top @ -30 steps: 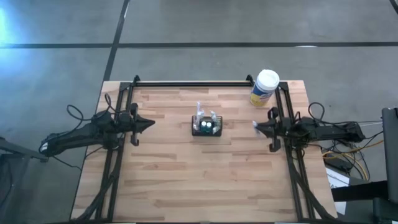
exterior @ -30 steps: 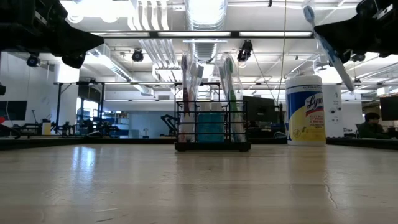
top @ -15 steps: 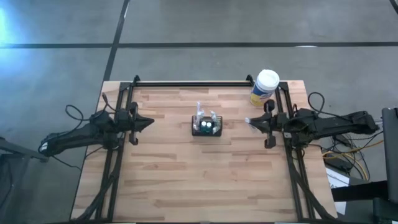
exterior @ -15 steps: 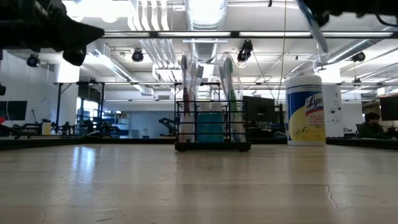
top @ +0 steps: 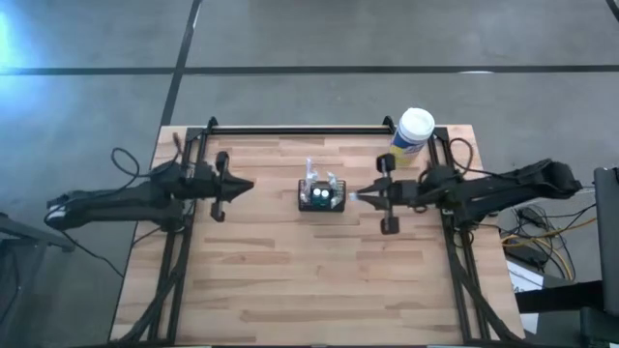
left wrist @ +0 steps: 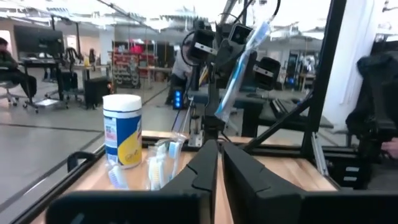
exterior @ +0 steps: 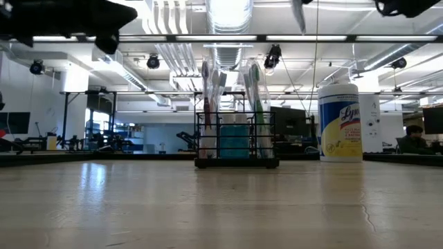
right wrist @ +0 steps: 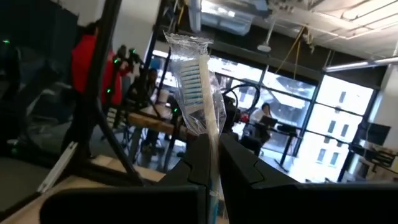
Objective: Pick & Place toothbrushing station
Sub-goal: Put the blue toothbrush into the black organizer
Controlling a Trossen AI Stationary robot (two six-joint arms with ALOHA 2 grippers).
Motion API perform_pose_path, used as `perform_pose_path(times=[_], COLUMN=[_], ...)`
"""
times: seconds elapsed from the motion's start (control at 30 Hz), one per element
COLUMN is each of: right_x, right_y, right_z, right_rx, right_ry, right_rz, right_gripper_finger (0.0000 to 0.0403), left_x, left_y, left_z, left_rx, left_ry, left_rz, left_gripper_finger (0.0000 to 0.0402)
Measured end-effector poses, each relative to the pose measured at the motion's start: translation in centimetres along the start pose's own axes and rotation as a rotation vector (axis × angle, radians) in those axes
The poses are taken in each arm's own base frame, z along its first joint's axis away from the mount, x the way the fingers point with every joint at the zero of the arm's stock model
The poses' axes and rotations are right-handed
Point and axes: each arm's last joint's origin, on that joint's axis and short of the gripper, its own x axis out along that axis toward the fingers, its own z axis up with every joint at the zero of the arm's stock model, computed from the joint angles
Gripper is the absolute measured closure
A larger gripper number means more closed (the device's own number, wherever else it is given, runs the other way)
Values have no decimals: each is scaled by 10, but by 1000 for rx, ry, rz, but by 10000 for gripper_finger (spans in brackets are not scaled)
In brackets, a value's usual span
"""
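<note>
- Carrying a wrapped toothbrush clenched in our right gripper toward the toothbrushing station at mid-table.
- Left gripper hovers opposite, fingers nearly together, empty.
- Next: open the left gripper, bring it up to the toothbrush, take over from the right.

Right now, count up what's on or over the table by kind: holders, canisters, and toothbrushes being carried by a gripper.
Wire-mesh holder: 1
Canister: 1
Wrapped toothbrush in the right gripper: 1
Total: 3
</note>
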Motion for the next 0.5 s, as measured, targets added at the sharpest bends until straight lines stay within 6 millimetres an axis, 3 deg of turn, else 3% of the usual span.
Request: perform_pose_path(times=[0.17, 0.37, 0.5], right_x=[2, -20, -28], right_y=[-1, -7, -12], right_z=[-25, -59, -83], right_rx=[-2, -4, 46], right_ry=[-83, -225, -209], right_rz=[-39, -128, -155], right_gripper_finger=[390, 390, 390], left_x=[20, 29, 29], left_y=[2, 3, 3], left_z=[14, 20, 16], left_rx=[24, 41, 51], left_ry=[10, 19, 39], left_rz=[0, 0, 1], left_gripper_finger=[353, 340, 341])
